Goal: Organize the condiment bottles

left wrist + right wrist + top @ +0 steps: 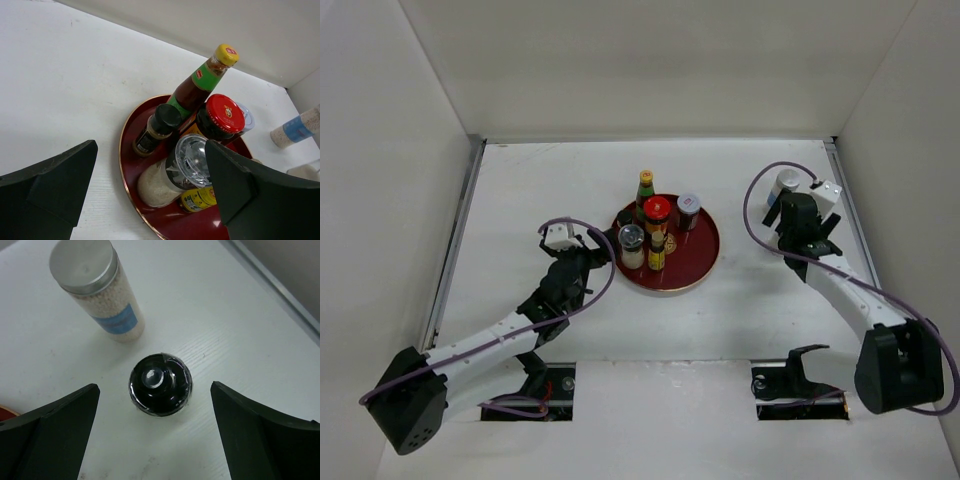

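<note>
Two on the bench at right: white bottle (95,290), and black-capped bottle (160,385) upright between wide-open, empty right jaws. Other bottles (657,212) grouped on red tray (698,256). Left jaws wide apart, empty, beside tray.

At mid-table (760,310): tray (698,262). On tray, at far rim: tallest bottle (645,185); just before it, lidded jar (656,213); right of that, near the far-right rim, second jar (689,210). At near-left of tray: shaker (632,245), slim bottle (657,252) just beside it on the right. By left rim, between tallest bottle and shaker: small capped bottle (159,127). Just left of tray, off it: left hand (151,145). Well right of tray, on the table: cylinder jar (787,183); near it on the near side, short bottle (160,385), upright, under right hand (154,386), one finger either side, neither touching.
</note>
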Tool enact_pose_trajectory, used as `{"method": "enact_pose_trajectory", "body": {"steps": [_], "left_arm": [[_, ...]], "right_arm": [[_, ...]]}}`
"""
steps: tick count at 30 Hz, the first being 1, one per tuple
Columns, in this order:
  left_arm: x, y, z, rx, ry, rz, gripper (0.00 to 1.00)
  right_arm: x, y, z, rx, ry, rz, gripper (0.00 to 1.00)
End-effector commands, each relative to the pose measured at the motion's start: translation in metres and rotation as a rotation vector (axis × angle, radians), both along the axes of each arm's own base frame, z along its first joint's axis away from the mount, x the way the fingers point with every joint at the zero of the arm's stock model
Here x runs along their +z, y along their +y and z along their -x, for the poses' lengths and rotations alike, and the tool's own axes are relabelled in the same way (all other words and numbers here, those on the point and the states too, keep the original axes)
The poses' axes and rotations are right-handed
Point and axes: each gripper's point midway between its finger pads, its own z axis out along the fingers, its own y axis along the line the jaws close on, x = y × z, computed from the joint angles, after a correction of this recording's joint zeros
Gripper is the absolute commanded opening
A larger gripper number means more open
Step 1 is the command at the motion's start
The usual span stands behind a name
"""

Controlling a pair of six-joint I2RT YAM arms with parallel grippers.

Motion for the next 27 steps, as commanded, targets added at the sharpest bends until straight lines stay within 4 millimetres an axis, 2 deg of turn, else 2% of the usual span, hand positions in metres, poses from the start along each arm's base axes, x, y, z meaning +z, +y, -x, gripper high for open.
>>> {"method": "enact_pose_trajectory", "body": {"steps": [1,6,9,12,15,18,19,21,23,27], "left_arm": [[0.006,-0.007,-0.003,-0.015,-0.022,0.034,0.9],[0.009,-0.008,-0.001,-0.021,-0.028,0.04,0.9],[0.006,-0.006,-0.002,-0.016,-0.022,0.035,0.9],[0.009,-0.008,-0.001,-0.022,-0.028,0.04,0.9],[0.006,-0.007,-0.002,-0.019,-0.023,0.036,0.9],[0.011,-0.008,0.0,-0.022,-0.033,0.046,0.9],[0.01,-0.007,0.0,-0.019,-0.033,0.046,0.9],[0.009,-0.006,-0.001,-0.015,-0.028,0.041,0.9],[0.008,-0.007,-0.001,-0.019,-0.027,0.04,0.89],[0.006,-0.007,-0.003,-0.011,-0.023,0.036,0.89]], "right_arm": [[0.003,0.01,-0.025,0.072,-0.022,-0.079,1.0],[-0.026,0.012,-0.036,0.078,0.047,-0.101,0.93],[-0.039,0.011,-0.037,0.065,0.06,-0.102,0.77],[-0.029,0.006,-0.035,0.031,0.029,-0.071,0.53],[-0.003,0.018,-0.024,0.031,-0.047,-0.03,0.47],[0.023,0.042,-0.014,0.097,-0.104,-0.005,0.46],[0.032,0.056,-0.01,0.135,-0.13,-0.008,0.46],[0.046,0.088,-0.003,0.222,-0.171,-0.029,0.46],[0.055,0.128,0.0,0.332,-0.2,-0.064,0.46],[0.055,0.199,-0.004,0.481,-0.192,-0.084,0.47]]}}
